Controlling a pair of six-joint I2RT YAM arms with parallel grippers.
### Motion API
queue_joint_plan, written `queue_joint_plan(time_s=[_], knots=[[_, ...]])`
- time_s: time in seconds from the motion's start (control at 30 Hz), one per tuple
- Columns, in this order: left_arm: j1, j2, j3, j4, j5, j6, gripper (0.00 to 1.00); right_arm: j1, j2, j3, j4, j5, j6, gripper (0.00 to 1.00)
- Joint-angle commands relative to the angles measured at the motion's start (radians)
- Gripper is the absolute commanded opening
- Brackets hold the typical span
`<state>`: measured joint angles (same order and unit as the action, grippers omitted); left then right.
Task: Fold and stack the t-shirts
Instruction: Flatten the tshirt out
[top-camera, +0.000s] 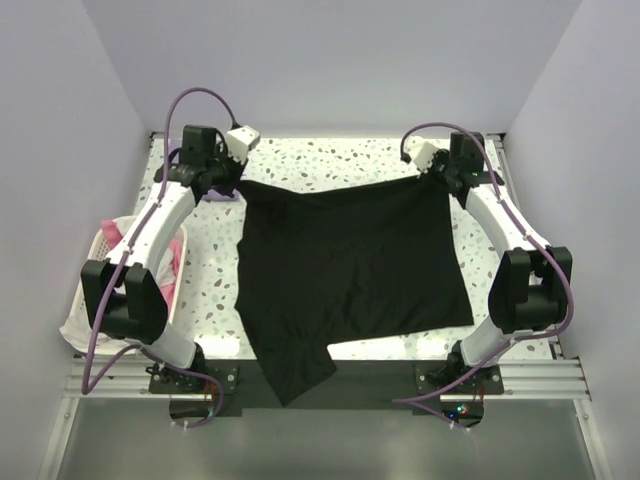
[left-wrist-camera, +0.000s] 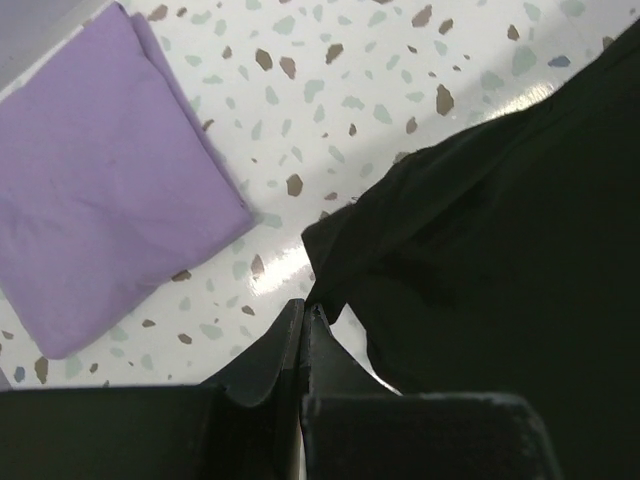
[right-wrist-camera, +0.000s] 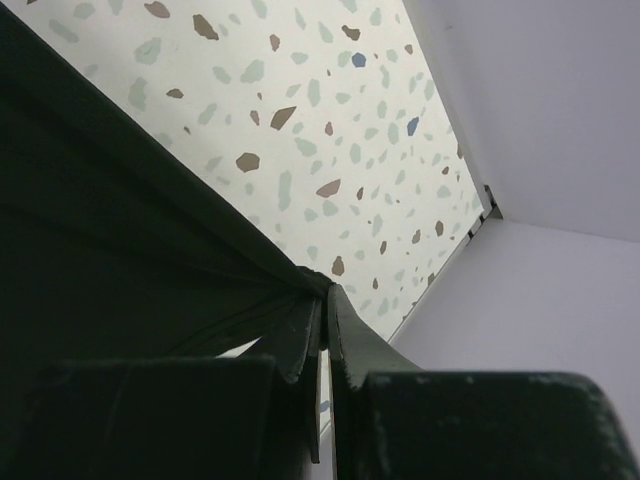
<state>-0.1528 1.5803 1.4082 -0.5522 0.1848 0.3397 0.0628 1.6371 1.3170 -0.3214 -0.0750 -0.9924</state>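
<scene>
Top external view: a black t-shirt lies spread across the middle of the speckled table, its far edge stretched between the two arms and one near corner hanging past the near edge of the table between the arm bases. The left gripper is at the far left corner of the shirt and the right gripper is at the far right corner; both arms reach to the far side of the table. A white basket stands at the left edge beside the left arm, with pink cloth and pale cloth in it. Left wrist view: the two fingers are pressed together with the corner of the black shirt pinched between their tips, and the cloth falls away to the right in loose folds. A folded purple shirt lies flat on the table to the left, apart from the black shirt, with bare speckled surface between the two. Right wrist view: the fingers are closed on a corner of the black shirt, and creases run out from the pinch point across the cloth to the left. The shirt's edge runs as a taut straight line up and to the left. Beyond it the bare table extends to a pale wall on the right.
</scene>
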Motion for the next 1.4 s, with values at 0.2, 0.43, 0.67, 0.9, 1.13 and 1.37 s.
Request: queue_joint_plan(time_s=[0.2,0.43,0.67,0.9,1.13,1.37], knots=[[-0.048,-0.163,-0.116,-0.198,0.036,-0.025,0.00,-0.011,-0.040,-0.071,-0.011,-0.022,-0.094,0.00],[-0.160,-0.230,-0.199,-0.321,0.038,0.012,0.00,-0.034,-0.057,-0.122,-0.008,-0.039,-0.127,0.00],[-0.225,-0.264,-0.301,-0.377,0.031,0.007,0.00,-0.060,-0.059,-0.189,0.001,-0.042,-0.181,0.00],[-0.206,-0.264,-0.252,-0.301,-0.050,-0.016,0.00,-0.060,-0.057,-0.162,-0.024,-0.039,-0.135,0.00],[0.088,0.056,0.395,-0.229,0.030,-0.109,0.00,-0.060,-0.013,0.243,-0.123,-0.031,0.119,0.00],[0.107,0.150,0.767,-0.143,0.104,-0.195,0.00,-0.060,-0.057,0.536,-0.185,-0.017,0.299,0.00]])
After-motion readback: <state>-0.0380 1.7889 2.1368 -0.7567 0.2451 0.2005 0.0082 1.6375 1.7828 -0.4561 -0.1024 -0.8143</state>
